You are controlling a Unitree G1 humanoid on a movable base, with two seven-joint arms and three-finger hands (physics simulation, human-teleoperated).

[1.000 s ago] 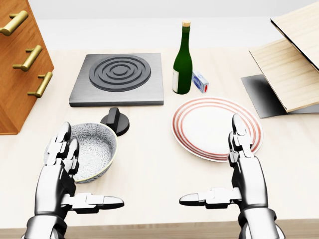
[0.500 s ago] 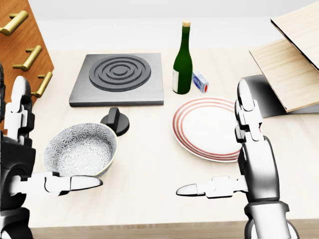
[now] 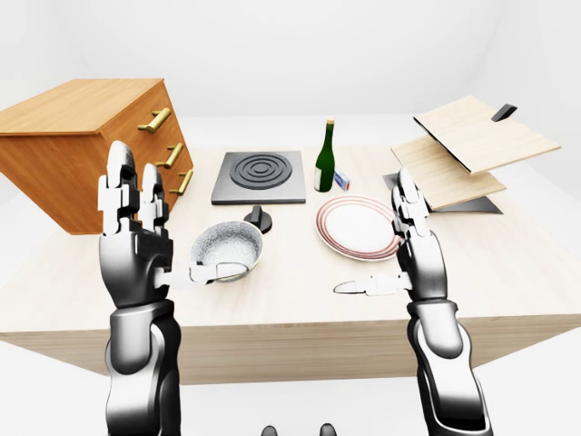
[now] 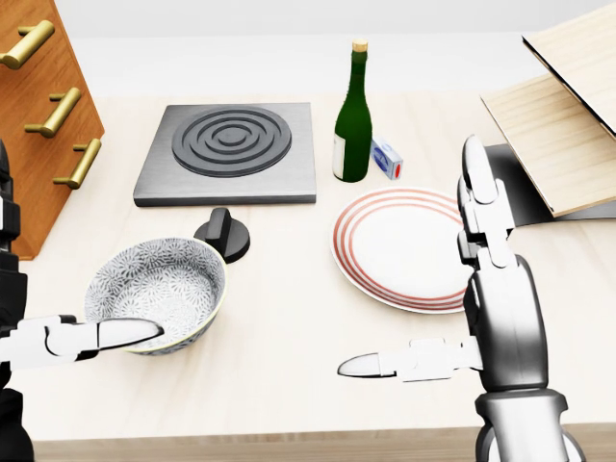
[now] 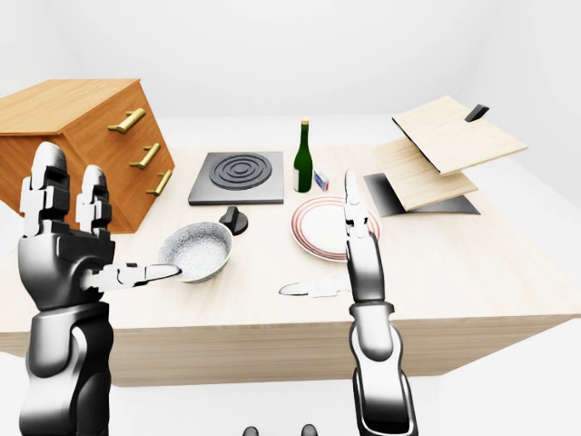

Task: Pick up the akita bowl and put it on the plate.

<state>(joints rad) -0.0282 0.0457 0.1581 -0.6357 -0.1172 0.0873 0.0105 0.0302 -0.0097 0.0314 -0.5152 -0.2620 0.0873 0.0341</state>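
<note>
The akita bowl (image 4: 159, 287), grey-white with a flower pattern, stands upright on the wooden table at the lower left of the head view. The red-ringed white plate (image 4: 395, 241) lies to its right, empty. My left hand (image 3: 186, 213) is open, its fingers raised upright left of the bowl and its thumb (image 4: 96, 336) stretched across the bowl's near rim; whether they touch is unclear. My right hand (image 4: 414, 265) is open too, fingers upright over the plate's right edge, thumb pointing left, holding nothing.
A black hob (image 4: 231, 149) and a round black knob (image 4: 223, 233) lie above the bowl. A green bottle (image 4: 353, 115) and a small blue box (image 4: 387, 157) stand above the plate. A wooden drawer chest (image 4: 38, 125) is at left, stacked boards (image 4: 558, 125) at right.
My left hand has swung left and upward, away from over the bowl, leaving its thumb and part of the palm and fingers in the head view. The right hand rose slightly. Bowl and plate have not moved.
</note>
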